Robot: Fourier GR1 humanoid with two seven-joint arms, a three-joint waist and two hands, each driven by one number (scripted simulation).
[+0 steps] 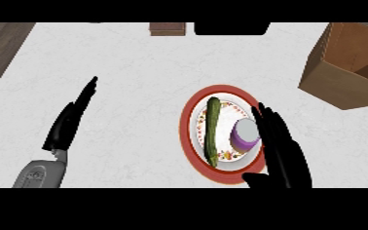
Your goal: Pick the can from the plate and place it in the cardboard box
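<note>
Can: the short purple can with a pale top (244, 134) stands on the red-rimmed round plate (197, 108), right of the long green cucumber (212, 131).
Right hand: my right hand (282, 151) is just right of the can, fingers straight and spread, holding nothing, apparently poised to grasp.
Left hand: my left hand (70, 121) rests open on the white bench (129, 63), well left of the plate.
Box: the brown cardboard box (338, 68) waits up-right of the plate.
</note>
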